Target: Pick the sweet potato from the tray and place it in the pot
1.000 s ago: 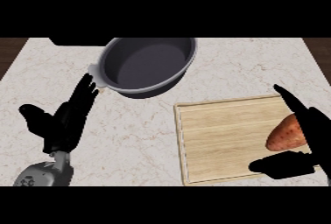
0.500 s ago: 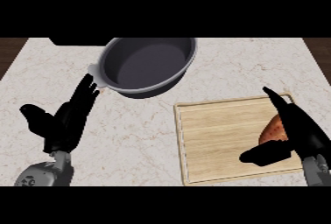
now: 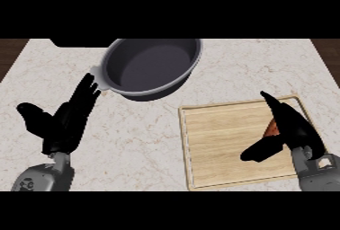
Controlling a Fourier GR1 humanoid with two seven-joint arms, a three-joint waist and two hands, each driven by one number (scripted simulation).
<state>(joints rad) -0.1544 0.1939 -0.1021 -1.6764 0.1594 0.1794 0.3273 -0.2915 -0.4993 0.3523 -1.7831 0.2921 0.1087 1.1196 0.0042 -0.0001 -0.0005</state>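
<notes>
At four o'clock, the right hand covered the sweet potato on the tray, fingers straight, not yet closed. Probably firm and weighty; grip its thick middle. Left hand rested open at nine; pot at twelve.

The table looks like pale veined marble, smooth. The tray is light, matt wood with visible grain. The pot is dark grey metal, softly glossy.
</notes>
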